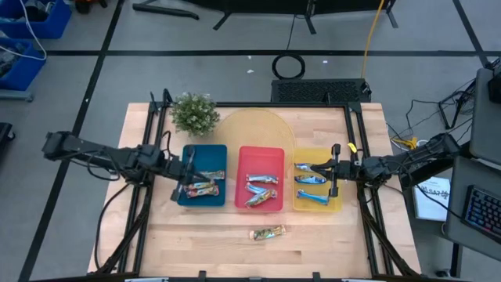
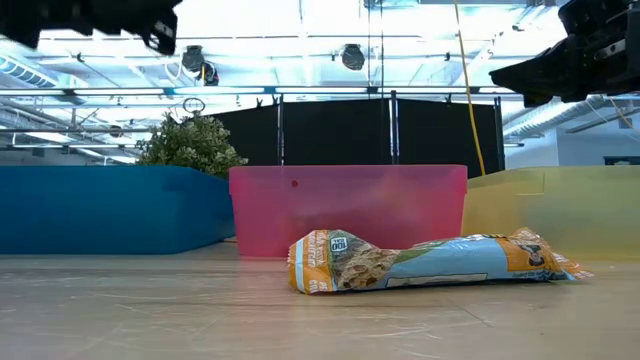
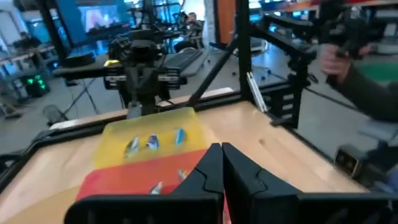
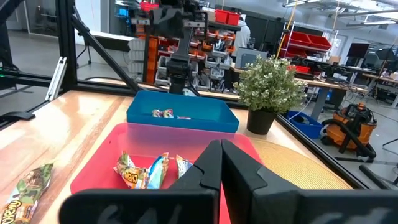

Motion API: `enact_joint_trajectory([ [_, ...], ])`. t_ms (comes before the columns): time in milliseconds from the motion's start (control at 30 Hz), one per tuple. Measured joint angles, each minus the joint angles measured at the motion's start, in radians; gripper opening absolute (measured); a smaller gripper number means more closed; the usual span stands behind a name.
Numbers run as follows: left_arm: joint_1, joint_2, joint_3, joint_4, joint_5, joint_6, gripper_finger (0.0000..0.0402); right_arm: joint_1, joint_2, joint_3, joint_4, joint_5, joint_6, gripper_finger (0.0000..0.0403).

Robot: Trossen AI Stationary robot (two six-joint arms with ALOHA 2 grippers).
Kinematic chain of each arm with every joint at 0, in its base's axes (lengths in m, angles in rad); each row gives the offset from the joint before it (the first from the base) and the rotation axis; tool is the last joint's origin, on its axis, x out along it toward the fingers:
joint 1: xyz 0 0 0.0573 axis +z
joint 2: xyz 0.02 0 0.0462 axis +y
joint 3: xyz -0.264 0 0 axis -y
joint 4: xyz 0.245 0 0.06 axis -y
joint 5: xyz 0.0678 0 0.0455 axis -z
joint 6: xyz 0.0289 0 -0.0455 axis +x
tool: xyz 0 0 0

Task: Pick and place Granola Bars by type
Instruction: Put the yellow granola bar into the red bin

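On bare wood, well apart from both closed grippers, left (image 1: 185, 168) and right (image 1: 335, 170): one loose granola bar (image 1: 268, 233). Light, crinkly, slippery; best pinched across the middle.

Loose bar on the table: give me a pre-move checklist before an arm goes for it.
1. Loose bar lies flat on bare wood, apart from the trays: ok.
2. Left gripper empty, fingers together over the blue tray: ok.
3. Right gripper empty, fingers together over the yellow tray: ok.
4. Fingers opened for a grasp: not ok.
5. Matching wrapper type in a tray: ok.
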Motion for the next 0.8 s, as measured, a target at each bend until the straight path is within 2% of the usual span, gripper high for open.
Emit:
enact_joint_trajectory([
  [167,0.059,-0.043,-0.072,0.027,0.016,0.082,0.0003,0.000,0.016,0.000,0.005,0.000,0.000,0.0000],
  [567,0.083,-0.345,-0.149,-0.139,0.005,0.101,0.0002,0.000,0.030,0.000,0.005,0.000,0.032,0.0000],
  [800,0.083,-0.389,-0.195,-0.184,-0.011,0.102,0.0001,0.000,0.035,0.000,0.005,0.001,0.055,0.0000],
])
